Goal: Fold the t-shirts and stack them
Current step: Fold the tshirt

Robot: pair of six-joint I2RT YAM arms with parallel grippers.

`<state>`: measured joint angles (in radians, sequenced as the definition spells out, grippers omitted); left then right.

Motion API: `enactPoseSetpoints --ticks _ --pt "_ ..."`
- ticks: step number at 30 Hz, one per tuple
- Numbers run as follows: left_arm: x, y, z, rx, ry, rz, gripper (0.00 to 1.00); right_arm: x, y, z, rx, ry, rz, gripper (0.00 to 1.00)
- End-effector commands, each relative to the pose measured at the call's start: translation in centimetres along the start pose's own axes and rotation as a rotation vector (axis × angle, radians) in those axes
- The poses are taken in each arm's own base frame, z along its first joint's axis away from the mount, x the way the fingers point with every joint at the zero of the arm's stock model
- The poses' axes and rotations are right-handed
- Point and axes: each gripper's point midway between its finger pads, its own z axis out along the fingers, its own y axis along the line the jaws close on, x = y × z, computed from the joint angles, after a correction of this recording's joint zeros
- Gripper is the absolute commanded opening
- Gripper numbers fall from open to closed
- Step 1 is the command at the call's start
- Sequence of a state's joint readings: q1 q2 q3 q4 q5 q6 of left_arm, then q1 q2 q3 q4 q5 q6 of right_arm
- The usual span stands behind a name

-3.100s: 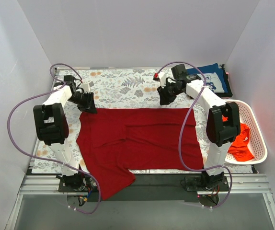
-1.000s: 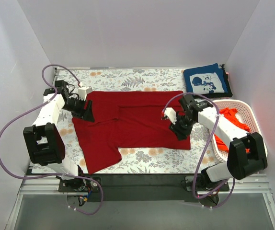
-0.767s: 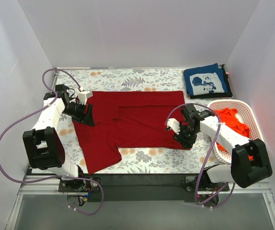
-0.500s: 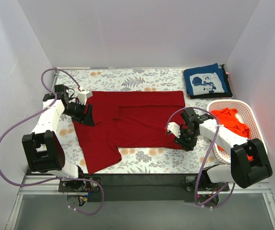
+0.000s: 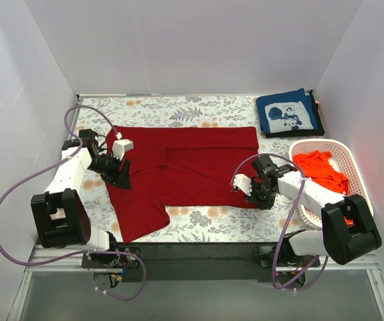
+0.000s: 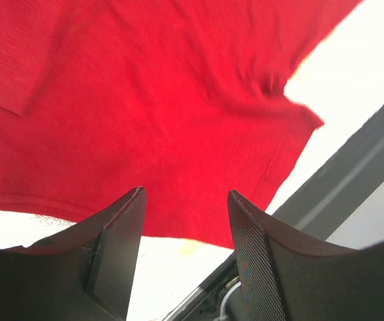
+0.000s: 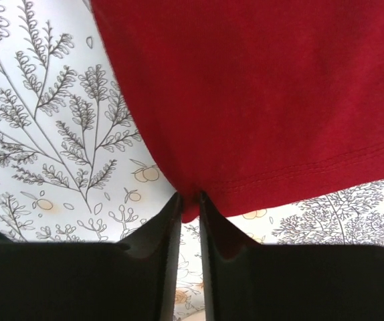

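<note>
Right wrist: right end effector (image 7: 190,198) nearly closed on dark red t-shirt (image 7: 259,87) corner; left end effector (image 6: 185,194) half open, empty.

I see the dark red tee (image 5: 185,164) spread flat at centre, one sleeve trailing toward 7 o'clock. The white-printed navy tee (image 5: 287,115) lies folded at 1 o'clock, and the orange-red tee (image 5: 319,168) is crumpled in the basket (image 5: 354,175) at 3 o'clock.

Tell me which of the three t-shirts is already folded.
The navy t-shirt with white print, a neat square at far right. The dark red one lies spread out; the orange-red one is bunched in the basket.
</note>
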<state>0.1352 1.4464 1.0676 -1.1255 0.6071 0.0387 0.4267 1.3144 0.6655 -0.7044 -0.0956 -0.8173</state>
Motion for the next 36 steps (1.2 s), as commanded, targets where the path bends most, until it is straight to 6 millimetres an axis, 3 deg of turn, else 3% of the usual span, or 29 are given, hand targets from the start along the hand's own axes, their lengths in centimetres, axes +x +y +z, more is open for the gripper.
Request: enactPoseSetpoints --ticks 1,3,7,19,23,27,34,36 --pt "2.7 -1.2 -0.3 -0.007 0.033 0.19 0.51 1.1 0.2 0.8 0.011 0.028 -0.023 0.2" --pt "4.5 -0.8 0.3 -0.035 0.07 0.243 0.52 1.0 0.1 0.7 0.02 0.024 -0.026 0.15" --pt "5.2 0.3 0.5 -0.097 0.089 0.369 0.52 0.9 -0.1 0.4 0.022 0.028 -0.013 0.01" --pt "8.7 0.5 2.3 -0.05 0.226 0.537 0.45 -0.4 -0.4 -0.3 0.003 0.001 0.006 0.01" --pt "8.9 1.7 3.6 -0.112 0.235 0.573 0.42 -0.6 -0.7 -0.3 0.002 0.011 0.019 0.01" --pt "10.3 2.5 4.5 -0.13 0.287 0.576 0.39 -0.9 -0.6 -0.5 -0.012 0.003 0.022 0.01" --pt "13.2 2.3 5.5 -0.109 0.371 0.65 0.23 -0.8 -0.4 -0.5 -0.023 0.011 0.021 0.01" --pt "13.5 2.2 5.3 -0.11 0.379 0.655 0.1 -0.8 -0.4 -0.7 -0.015 0.006 0.019 0.01"
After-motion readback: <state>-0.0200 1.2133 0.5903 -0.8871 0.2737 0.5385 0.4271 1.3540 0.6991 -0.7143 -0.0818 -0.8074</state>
